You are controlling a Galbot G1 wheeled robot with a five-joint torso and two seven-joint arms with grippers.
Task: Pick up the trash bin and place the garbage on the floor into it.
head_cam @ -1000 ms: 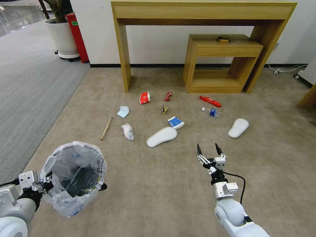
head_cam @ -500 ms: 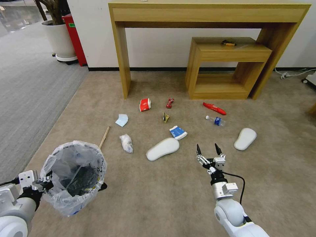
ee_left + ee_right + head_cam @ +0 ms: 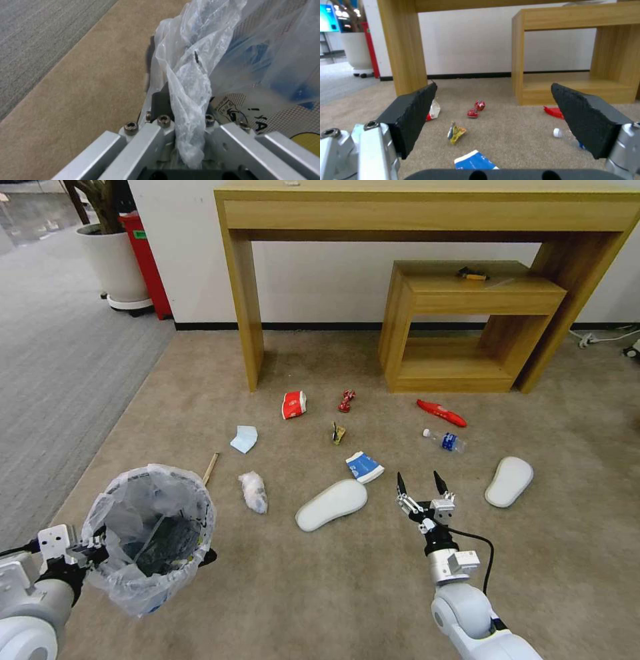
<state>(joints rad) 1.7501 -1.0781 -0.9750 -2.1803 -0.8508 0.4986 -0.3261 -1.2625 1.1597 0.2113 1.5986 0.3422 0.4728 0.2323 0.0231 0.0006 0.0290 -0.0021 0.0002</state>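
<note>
On the beige floor (image 3: pixel 320 593), before two wooden tables:
Left tool (image 3: pixel 90 553): pinching the bag-covered rim of the trash bin (image 3: pixel 150 537), which is hanging clear of the carpet at the robot's lower left.
Right tool (image 3: pixel 421 490): fingers spreading wide apart, gripping nothing, hovering above the carpet between the two slippers.
Trash bin, look: small, round and light-coloured, with a crinkly clear plastic bag (image 3: pixel 191 82) folding over its rim.
Head view alone: showing the whole litter field, the bin's open mouth and both arms.
Left wrist view alone: showing the bag twisting down between the tool's metal plates, and printed marks on the bin's side.
Right wrist view alone: looking low across the carpet between the dark pads (image 3: pixel 411 120), with a yellow wrapper (image 3: pixel 456 131) and the carton's edge close ahead.
Garbage, counted: two white slippers (image 3: pixel 331 505) (image 3: pixel 509 481); one red paper cup (image 3: pixel 293 405); two red wrappers (image 3: pixel 346 401) (image 3: pixel 441 413); one blue-white carton (image 3: pixel 364 467); one clear bottle (image 3: pixel 445 440); one crumpled white paper (image 3: pixel 253 491); one pale-blue mask (image 3: pixel 244 439); one stick (image 3: pixel 211 468), partly behind the bin.
Garbage, place: all lying apart on the carpet, ahead of both tools.
</note>
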